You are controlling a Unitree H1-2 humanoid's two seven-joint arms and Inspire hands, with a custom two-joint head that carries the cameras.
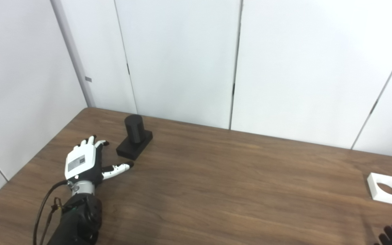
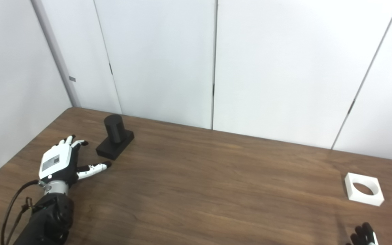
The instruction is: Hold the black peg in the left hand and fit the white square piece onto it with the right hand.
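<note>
Left eye view: left hand (image 1: 81,162) beside black peg (image 1: 134,136)

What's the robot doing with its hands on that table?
It's getting ready to put two pieces together. Its left hand is open, fingers spread, just beside the black round peg on its rectangular base, not touching it yet. The white square piece with a round hole lies far off on the brown wooden table. The right hand barely peeks in at the bottom edge.
</note>
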